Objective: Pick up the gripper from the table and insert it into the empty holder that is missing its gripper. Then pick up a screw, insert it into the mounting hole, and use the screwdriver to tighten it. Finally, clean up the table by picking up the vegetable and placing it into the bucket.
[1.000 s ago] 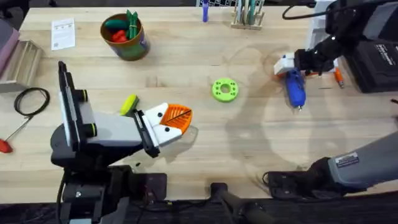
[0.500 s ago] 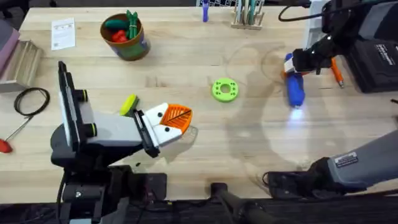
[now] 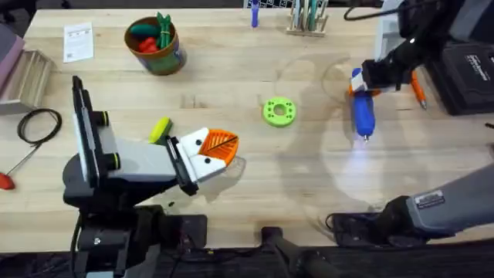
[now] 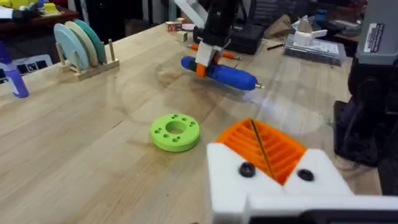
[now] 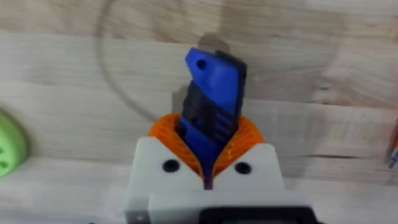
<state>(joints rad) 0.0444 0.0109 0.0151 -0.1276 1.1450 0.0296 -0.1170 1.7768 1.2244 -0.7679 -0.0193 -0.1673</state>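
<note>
The blue screwdriver (image 3: 363, 108) hangs tilted just above the table at the right, its thin bit pointing toward the near edge. My right gripper (image 3: 361, 77) is shut on its rear end, and its orange pads (image 5: 168, 134) clamp the blue body (image 5: 214, 87). From the left wrist view the screwdriver (image 4: 221, 71) shows beyond the green disc. My left gripper (image 3: 220, 147) is held raised at the left, shut on nothing. Both its white holder bases (image 4: 273, 180) carry orange tips with dark screw heads. The yellow-green vegetable (image 3: 160, 129) lies beside it. The bucket (image 3: 168, 60) stands at the far left.
A green round disc (image 3: 279, 110) lies mid-table. Red and green toy vegetables fill the bucket. An orange tool (image 3: 419, 93) and a black box (image 3: 467, 73) sit at the far right. At the left edge are a black cable coil (image 3: 38, 123) and a red-handled tool (image 3: 6, 180).
My right gripper has drawn slightly toward the far side with the screwdriver, whose bit end swung a little to the left. The left arm has not moved.
</note>
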